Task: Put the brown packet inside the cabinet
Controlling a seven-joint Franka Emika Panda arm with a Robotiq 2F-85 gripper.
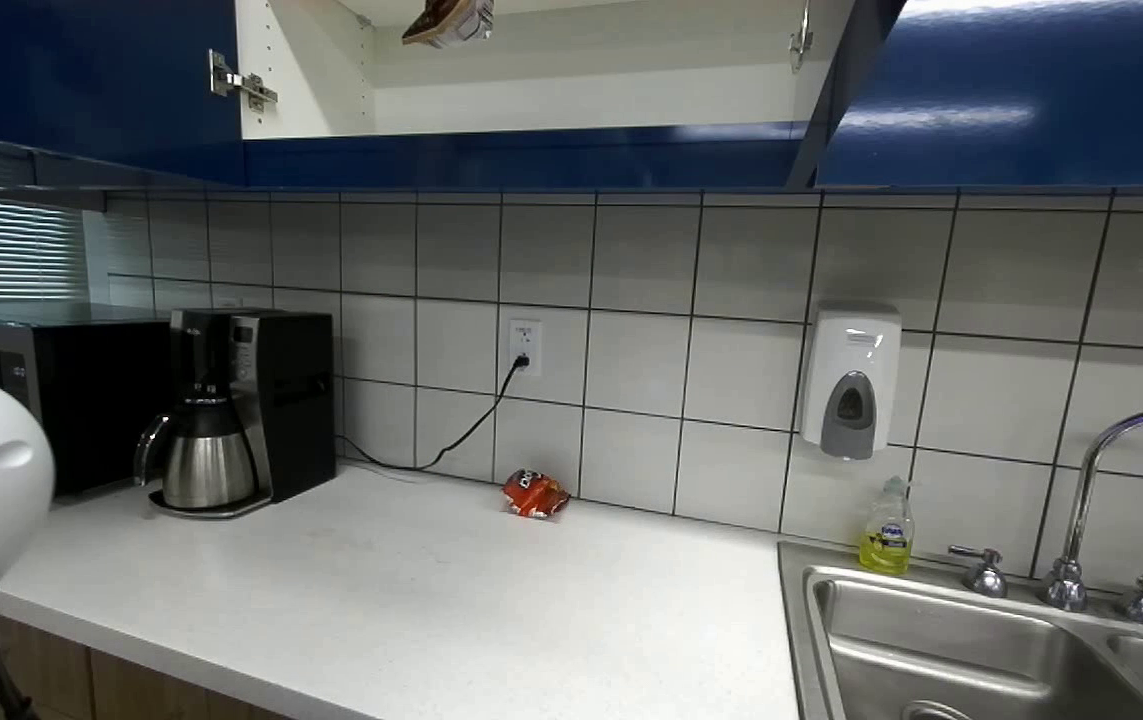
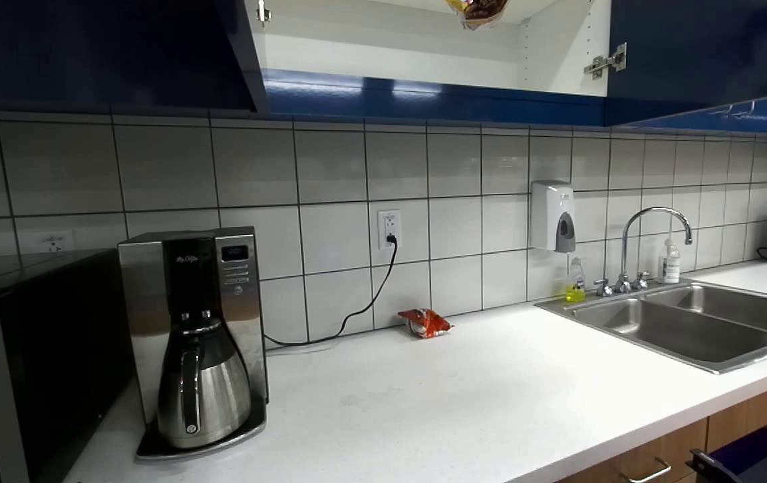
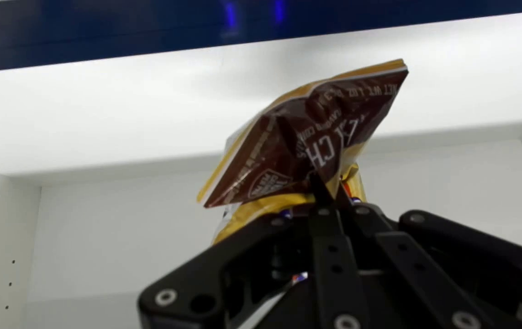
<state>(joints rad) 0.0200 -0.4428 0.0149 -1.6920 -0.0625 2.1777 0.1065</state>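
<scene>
The brown packet [image 3: 288, 146] is crinkled, dark brown with yellow edges and white print. It is pinched between the fingers of my gripper [image 3: 331, 194], which is shut on it; the fingertips are partly hidden by the packet's folds. In both exterior views the packet shows at the top edge [image 1: 448, 22] [image 2: 480, 12], in line with the cabinet opening. How deep it is inside I cannot tell. The gripper is out of frame there. The cabinet [image 1: 581, 100] is open, with blue doors and a white interior, which also shows in an exterior view [image 2: 370, 40] and the wrist view [image 3: 105, 109].
Open blue cabinet doors [image 1: 81, 80] [image 2: 692, 54] flank the opening. A blue bottom edge [image 1: 521, 160] runs below it. On the counter [image 1: 531, 620] are a red-orange packet [image 1: 535, 494], a coffee maker [image 1: 281, 400] and a microwave [image 2: 54, 349]. A sink [image 1: 931, 640] is beside them.
</scene>
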